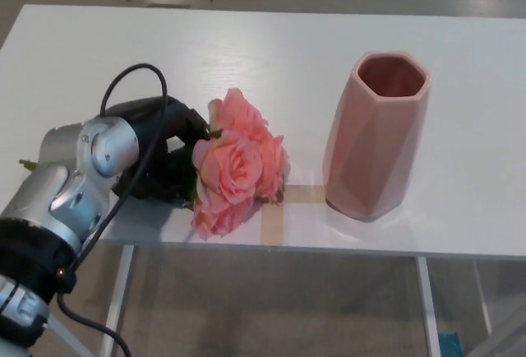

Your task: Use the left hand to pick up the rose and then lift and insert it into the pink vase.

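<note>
Gripping the rose (237,168) near its leaves, our left hand (164,147) has its black fingers clamped round the stem over the white table. We see the blooms resting low, well apart from the upright pink vase (374,135).

rose (238,168) on table (271,61), left of vase (374,139)
</note>
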Robot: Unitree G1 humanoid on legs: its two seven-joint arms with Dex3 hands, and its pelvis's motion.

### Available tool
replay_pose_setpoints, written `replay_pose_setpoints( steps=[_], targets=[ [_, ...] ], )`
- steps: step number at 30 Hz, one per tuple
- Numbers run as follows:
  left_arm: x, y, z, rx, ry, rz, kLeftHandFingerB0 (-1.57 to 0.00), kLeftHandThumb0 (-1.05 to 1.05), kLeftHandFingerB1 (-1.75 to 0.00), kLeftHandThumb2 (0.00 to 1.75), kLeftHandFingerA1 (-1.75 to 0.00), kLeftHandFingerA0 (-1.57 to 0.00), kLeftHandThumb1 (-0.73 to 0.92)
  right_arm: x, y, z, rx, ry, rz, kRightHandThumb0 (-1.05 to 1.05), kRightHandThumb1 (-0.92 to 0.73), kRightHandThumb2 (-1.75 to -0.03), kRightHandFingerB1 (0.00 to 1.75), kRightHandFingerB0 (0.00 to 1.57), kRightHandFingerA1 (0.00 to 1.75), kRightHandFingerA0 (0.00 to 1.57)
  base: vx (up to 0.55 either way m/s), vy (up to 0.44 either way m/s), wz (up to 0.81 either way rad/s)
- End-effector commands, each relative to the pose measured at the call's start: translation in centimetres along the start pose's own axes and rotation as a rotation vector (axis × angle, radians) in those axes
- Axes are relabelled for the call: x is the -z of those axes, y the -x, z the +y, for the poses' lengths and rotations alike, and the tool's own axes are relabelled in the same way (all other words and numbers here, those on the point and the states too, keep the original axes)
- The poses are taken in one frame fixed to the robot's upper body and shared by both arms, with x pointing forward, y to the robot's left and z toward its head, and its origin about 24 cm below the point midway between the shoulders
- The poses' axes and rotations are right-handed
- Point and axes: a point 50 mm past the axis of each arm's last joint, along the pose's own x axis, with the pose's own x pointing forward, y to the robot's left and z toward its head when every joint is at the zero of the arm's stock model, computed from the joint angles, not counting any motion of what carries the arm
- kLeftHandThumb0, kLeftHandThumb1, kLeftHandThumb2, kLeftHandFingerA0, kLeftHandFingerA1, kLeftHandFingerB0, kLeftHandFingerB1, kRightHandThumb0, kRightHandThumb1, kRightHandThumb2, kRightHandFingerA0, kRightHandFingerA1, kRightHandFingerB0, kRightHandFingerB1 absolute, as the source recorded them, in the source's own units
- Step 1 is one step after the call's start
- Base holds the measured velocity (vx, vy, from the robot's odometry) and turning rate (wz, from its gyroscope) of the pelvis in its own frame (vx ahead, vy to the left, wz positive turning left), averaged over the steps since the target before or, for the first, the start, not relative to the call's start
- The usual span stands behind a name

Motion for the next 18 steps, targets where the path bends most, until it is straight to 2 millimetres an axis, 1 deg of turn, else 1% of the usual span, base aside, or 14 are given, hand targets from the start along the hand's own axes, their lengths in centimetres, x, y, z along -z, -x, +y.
replay_pose_setpoints(
  steps=[1, 3, 9, 10, 13, 14, 15, 18],
  targets=[
    [0.6, 0.1, -1.4, -0.015, 0.016, -0.018, -0.88, -0.21, -0.58, 0.64, -1.04, -0.87, 0.79, 0.1, 0.0, -0.3, -0.001, -0.001, 0.000, -0.31, -0.64, -0.59, 0.39, 0.53, 0.42, 0.65, 0.00, 0.000, 0.00],
    [0.6, 0.1, -1.4, -0.021, 0.023, -0.016, -0.87, -0.21, -0.54, 0.63, -1.00, -0.89, 0.79, 0.0, 0.0, -0.2, -0.002, -0.002, -0.001, -0.31, -0.64, -0.59, 0.39, 0.53, 0.42, 0.65, 0.00, 0.000, 0.00],
    [0.7, 0.1, -1.6, -0.033, 0.036, -0.014, -0.87, -0.21, -0.55, 0.64, -1.02, -0.88, 0.79, 0.1, 0.0, -0.3, -0.003, -0.004, -0.004, -0.31, -0.64, -0.59, 0.39, 0.53, 0.42, 0.65, 0.00, 0.000, 0.00],
    [0.7, 0.1, -1.7, -0.045, 0.027, -0.018, -0.87, -0.21, -0.57, 0.63, -1.08, -0.89, 0.79, 0.0, 0.0, -0.3, -0.003, -0.007, -0.004, -0.31, -0.64, -0.59, 0.39, 0.53, 0.42, 0.64, 0.00, 0.000, 0.00],
    [0.6, 0.1, -1.7, -0.052, 0.023, -0.020, -0.87, -0.21, -0.57, 0.63, -1.08, -0.89, 0.79, 0.0, 0.0, -0.3, -0.003, -0.009, -0.004, -0.31, -0.64, -0.59, 0.39, 0.53, 0.42, 0.64, 0.00, 0.000, 0.00],
    [0.7, 0.1, -1.5, -0.066, 0.029, -0.024, -0.87, -0.21, -0.60, 0.63, -1.17, -0.86, 0.78, 0.0, 0.0, -0.2, -0.005, -0.015, -0.004, -0.31, -0.64, -0.59, 0.39, 0.53, 0.42, 0.64, 0.00, 0.000, 0.00],
    [0.8, 0.1, -1.1, -0.085, 0.037, -0.030, -0.87, -0.22, -0.64, 0.64, -1.19, -0.86, 0.78, -0.2, 0.0, -0.2, -0.007, -0.020, -0.005, -0.31, -0.64, -0.59, 0.39, 0.53, 0.42, 0.63, 0.00, 0.000, 0.00],
    [0.8, 0.1, -0.4, -0.129, 0.050, -0.045, -0.86, -0.23, -0.65, 0.64, -1.19, -0.85, 0.78, -0.3, -0.1, -0.2, -0.007, -0.025, -0.007, -0.31, -0.64, -0.59, 0.39, 0.53, 0.42, 0.63, 0.00, 0.000, 0.00]
  ],
)
